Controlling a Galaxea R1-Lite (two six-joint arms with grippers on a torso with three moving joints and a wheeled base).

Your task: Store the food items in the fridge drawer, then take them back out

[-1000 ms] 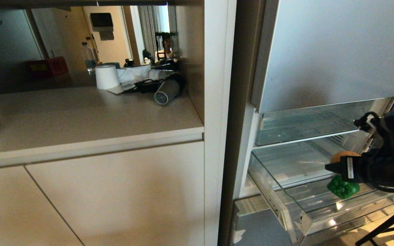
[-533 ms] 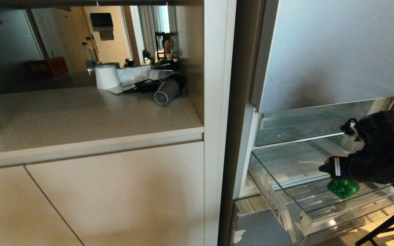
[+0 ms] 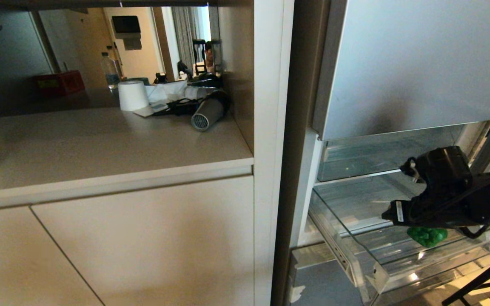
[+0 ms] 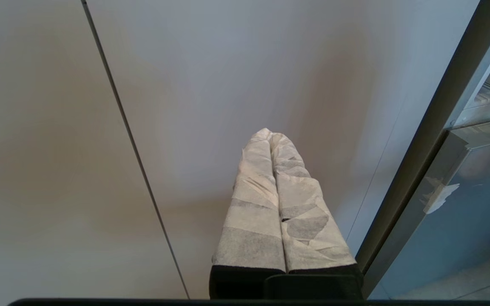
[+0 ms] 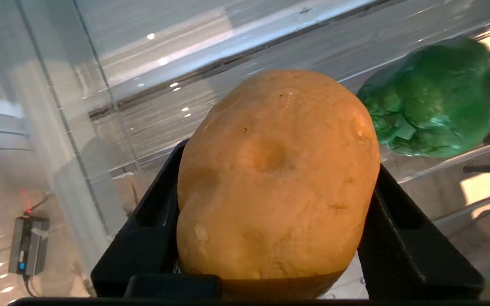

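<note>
Over the fridge drawer (image 3: 357, 248), your right gripper (image 5: 279, 199) clamps the potato (image 5: 277, 178) between its fingers; the bell pepper (image 3: 426, 235) lies inside the drawer just beside. Your left gripper (image 4: 272, 136) is closed and empty near the cabinet door (image 4: 228, 76).

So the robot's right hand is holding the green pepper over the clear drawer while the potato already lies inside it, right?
Not quite, you have the two swapped. The right wrist view shows the right hand clamped on the potato over the clear drawer, while the green pepper already lies inside it.
</note>
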